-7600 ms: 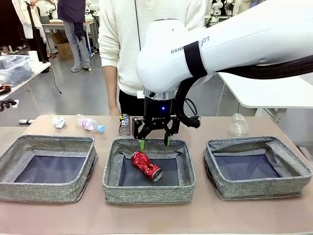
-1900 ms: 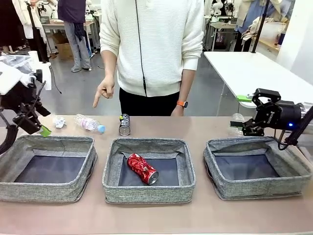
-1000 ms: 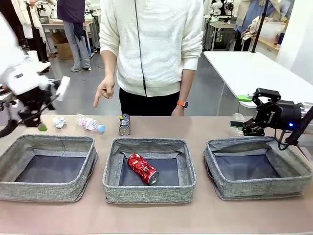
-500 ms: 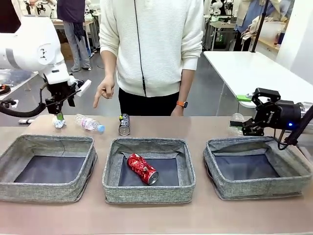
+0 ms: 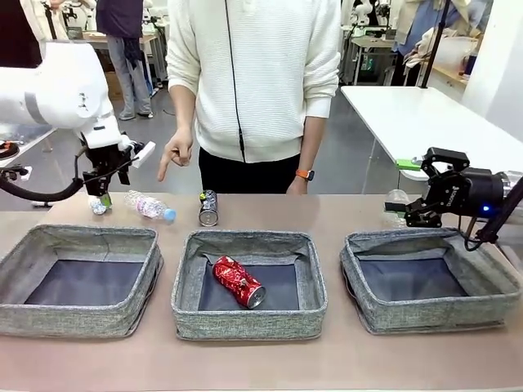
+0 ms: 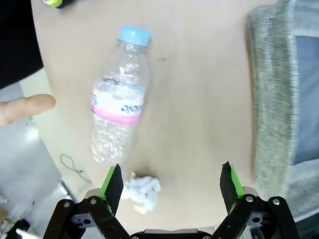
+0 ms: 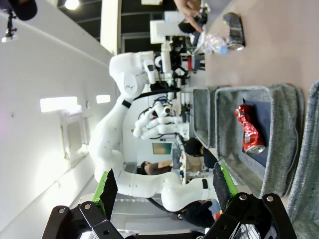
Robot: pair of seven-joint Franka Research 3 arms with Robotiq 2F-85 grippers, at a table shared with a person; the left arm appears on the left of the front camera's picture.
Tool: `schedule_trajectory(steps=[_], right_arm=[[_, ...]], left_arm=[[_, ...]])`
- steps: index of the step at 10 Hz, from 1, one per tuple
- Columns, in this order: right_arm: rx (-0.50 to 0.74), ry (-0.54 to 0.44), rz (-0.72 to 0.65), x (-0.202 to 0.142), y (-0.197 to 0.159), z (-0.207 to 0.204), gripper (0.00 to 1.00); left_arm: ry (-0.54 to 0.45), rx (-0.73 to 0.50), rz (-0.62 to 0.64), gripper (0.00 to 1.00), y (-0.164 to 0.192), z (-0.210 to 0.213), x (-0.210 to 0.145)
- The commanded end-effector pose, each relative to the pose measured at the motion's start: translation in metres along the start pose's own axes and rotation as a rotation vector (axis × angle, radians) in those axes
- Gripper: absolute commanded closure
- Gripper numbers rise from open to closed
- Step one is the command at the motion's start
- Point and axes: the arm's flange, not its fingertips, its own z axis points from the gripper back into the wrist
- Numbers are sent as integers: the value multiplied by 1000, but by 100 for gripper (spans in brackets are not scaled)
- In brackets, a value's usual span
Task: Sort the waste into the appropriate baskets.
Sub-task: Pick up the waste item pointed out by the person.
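The left gripper (image 6: 169, 172), wide open and empty above the paper wad (image 6: 142, 191) just beside the blue-capped bottle (image 6: 119, 107), could clip that bottle descending and send it rolling.

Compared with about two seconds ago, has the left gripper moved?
Yes. In the front view, the left gripper has moved rightward along the left basket's far rim, away from its left corner, and now hangs above the paper wad.
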Motion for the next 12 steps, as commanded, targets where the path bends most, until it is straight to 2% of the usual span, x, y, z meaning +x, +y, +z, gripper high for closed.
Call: schedule_trajectory(steps=[1, 4, 7, 12], right_arm=[[15, -2, 16, 1, 3, -1, 0], [15, -2, 16, 1, 3, -1, 0], [15, -2, 16, 1, 3, -1, 0], [15, -2, 16, 1, 3, -1, 0]], left_arm=[[-63, 22, -65, 0, 30, -12, -14], [-116, 57, -75, 0, 47, -29, -21], [-141, 1, -104, 0, 55, -49, -15], [-184, -22, -141, 0, 57, -78, -5]])
